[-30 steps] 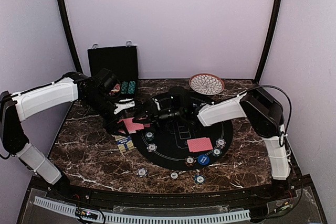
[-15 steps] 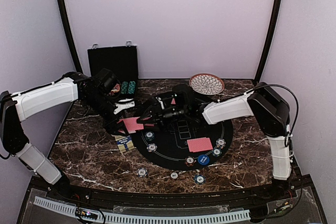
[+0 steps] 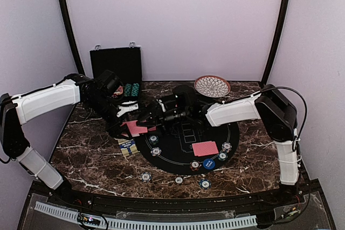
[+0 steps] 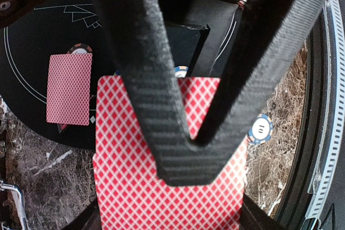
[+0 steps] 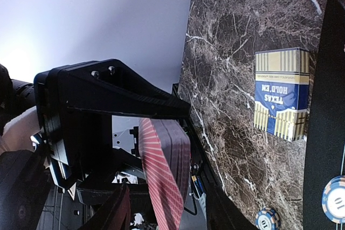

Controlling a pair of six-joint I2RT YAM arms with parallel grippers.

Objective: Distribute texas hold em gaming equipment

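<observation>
Left gripper (image 4: 186,152) is clamped on the red-backed deck (image 4: 135,208) just off the black mat's (image 3: 175,157) left edge. Right gripper (image 3: 145,117) sits there too, jaws parted. Behind the mat, the open case (image 3: 116,65) holds chip rows (image 3: 132,90).

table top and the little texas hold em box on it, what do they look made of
Table top: dark brown marble or a marble-look laminate, polished; white veins and a slight sheen show. Texas hold em box: printed cardboard, probably, given its flat panels, sharp edges and printed blue and yellow stripes.
</observation>
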